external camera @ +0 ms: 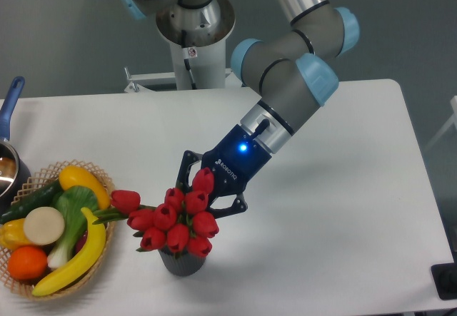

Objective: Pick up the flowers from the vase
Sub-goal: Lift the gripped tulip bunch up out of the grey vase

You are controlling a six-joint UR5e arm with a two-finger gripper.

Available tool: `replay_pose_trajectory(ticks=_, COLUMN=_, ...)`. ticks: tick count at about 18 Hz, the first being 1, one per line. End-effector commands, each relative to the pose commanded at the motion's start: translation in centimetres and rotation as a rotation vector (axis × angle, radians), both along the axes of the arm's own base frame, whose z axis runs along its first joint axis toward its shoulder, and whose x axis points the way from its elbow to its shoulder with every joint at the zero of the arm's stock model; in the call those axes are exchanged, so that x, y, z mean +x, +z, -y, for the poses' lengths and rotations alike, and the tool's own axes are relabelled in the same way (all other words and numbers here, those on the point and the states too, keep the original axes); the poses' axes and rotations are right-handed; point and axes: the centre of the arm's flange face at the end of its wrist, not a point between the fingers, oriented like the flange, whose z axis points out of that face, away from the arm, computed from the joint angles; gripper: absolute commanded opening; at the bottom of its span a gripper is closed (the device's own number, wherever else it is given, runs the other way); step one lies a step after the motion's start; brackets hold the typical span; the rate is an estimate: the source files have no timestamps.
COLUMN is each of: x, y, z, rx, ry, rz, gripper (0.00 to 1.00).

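1 vase [182, 262], 1 basket [100, 180], 10 tulip buds [178, 220].

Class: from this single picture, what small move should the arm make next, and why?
Probably a further straight lift: the gripper appears closed on the flowers, whose lower buds still overlap the rim of the vase, so the stems look not yet clear.

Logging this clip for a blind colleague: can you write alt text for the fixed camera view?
A robot arm's black end effector is closed around a bunch of glossy red artificial tulips, whose stems still reach into a small dark grey ribbed vase on a white table. A woven wicker basket of plastic fruit and vegetables sits at the left.
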Motion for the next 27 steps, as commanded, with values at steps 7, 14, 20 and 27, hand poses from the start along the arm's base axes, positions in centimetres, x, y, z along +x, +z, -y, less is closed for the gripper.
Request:
replay_pose_trajectory(ticks=7, x=0.1, y=1.1, z=0.2, rx=0.007, ry=0.013, rz=0.054, gripper=0.0)
replay_pose_trajectory(ticks=14, x=-0.6, y=1.8, z=1.0, rx=0.015, ry=0.033, rz=0.078, gripper=0.0)
replay_pose_trajectory(ticks=20, x=-1.2, y=4.5, z=1.4, rx=0.026, ry=0.059, rz=0.077, gripper=0.0)
replay_pose_trajectory(ticks=27, x=-2.4, y=6.4, z=2.3, rx=0.075, ry=0.062, rz=0.089, gripper=0.0)
